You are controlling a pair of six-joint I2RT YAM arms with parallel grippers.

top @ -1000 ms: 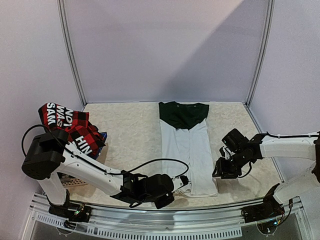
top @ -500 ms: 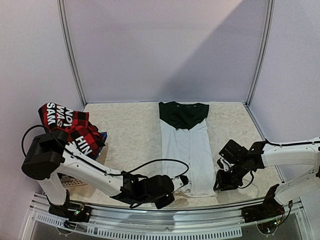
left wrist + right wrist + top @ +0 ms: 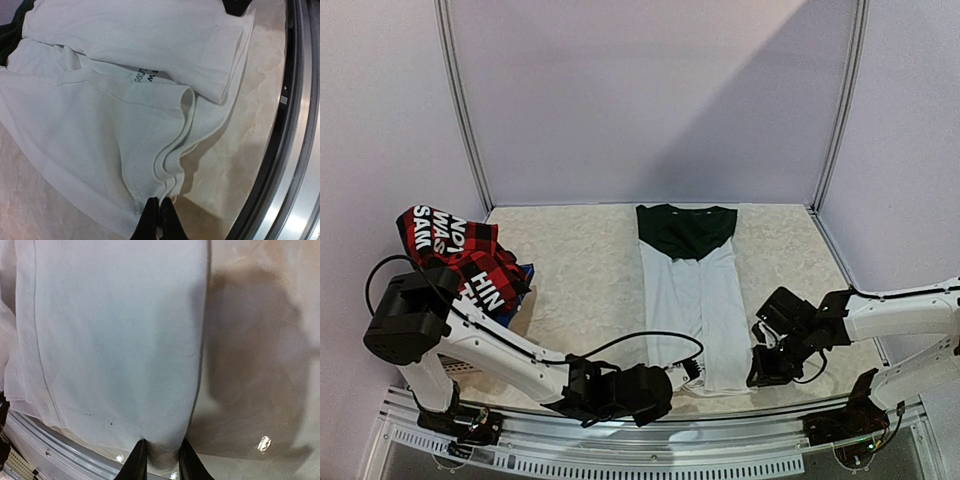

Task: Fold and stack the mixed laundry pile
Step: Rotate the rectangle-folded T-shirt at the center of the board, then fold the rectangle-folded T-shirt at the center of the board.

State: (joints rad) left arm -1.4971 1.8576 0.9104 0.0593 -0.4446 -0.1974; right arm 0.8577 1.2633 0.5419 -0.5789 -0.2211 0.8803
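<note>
Right wrist: T-shirt (image 3: 115, 340) corner inside claw (image 3: 162, 446).

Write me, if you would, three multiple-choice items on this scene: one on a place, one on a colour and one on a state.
1. Where is the red-black plaid shirt?
A. on the left side of the table
B. at the far right corner
C. spread over the T-shirt
2. What colour is the far end of the T-shirt?
A. orange
B. dark green
C. blue
3. How is the left gripper?
A. wide open in the air
B. out of sight
C. shut on the T-shirt's near hem

A: it is heaped at the left edge.
B: the top view shows green beyond white.
C: the wrist view shows closed fingers pinching the hem.
</note>
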